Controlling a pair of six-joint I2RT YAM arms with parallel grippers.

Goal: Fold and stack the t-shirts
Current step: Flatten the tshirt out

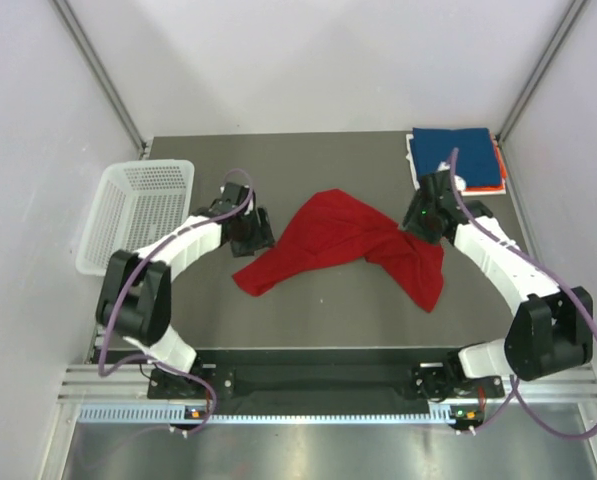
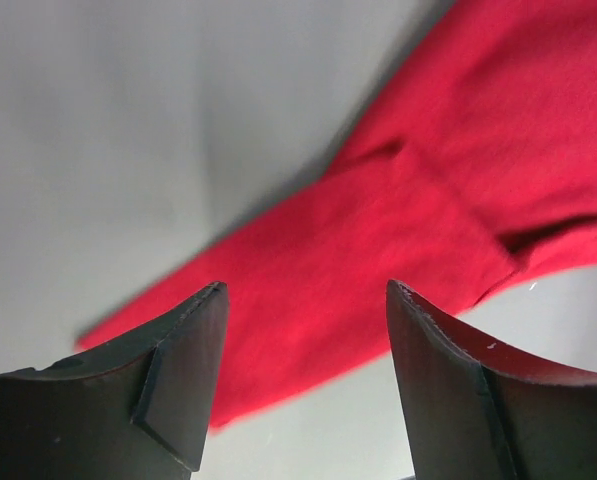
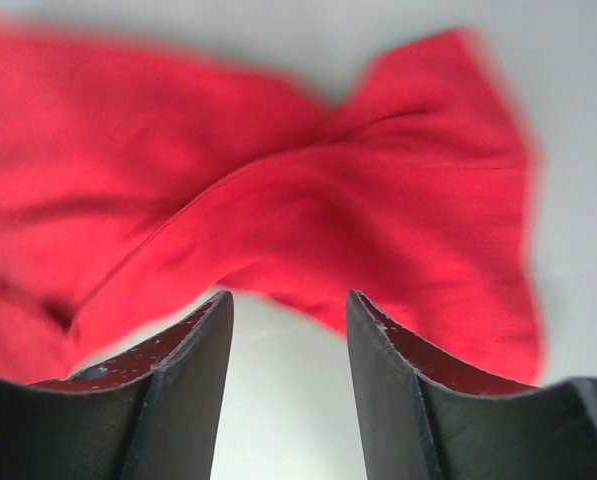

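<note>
Nearest to us, on the near side of the red t-shirt (image 1: 343, 245), both arm bases sit on a metal rail (image 1: 128, 385) at the edge of the table (image 1: 328, 320), one to each side of the shirt. A strip of dark table surface lies between the rail and the shirt.

Red t-shirt: unfolded and crumpled, lying on the table and twisted at its middle. One lobe runs out to the near left, and the other hangs toward the near right. It lies free of both grippers.

Left gripper (image 1: 250, 232): just beside the shirt's left end, low over the table. In the left wrist view its fingers (image 2: 183, 380) are spread wide with the gap clear. The shirt's left lobe lies just beyond the tips.

Right gripper (image 1: 423, 222): at the shirt's right end. In the right wrist view its fingers (image 3: 193, 380) are parted, narrower than the left pair, and pinch no cloth. The twisted middle of the shirt lies beyond the tips. We cannot tell whether the tips brush the fabric.

Farther out, a white mesh basket (image 1: 108, 225) stands well to the left of the shirt, beyond the left gripper, with its opening up.

Farthest, to the far right of the shirt and apart from it, a folded dark blue t-shirt (image 1: 456, 155) tops a stack. An orange t-shirt (image 1: 499, 170) shows along the stack's right edge.
</note>
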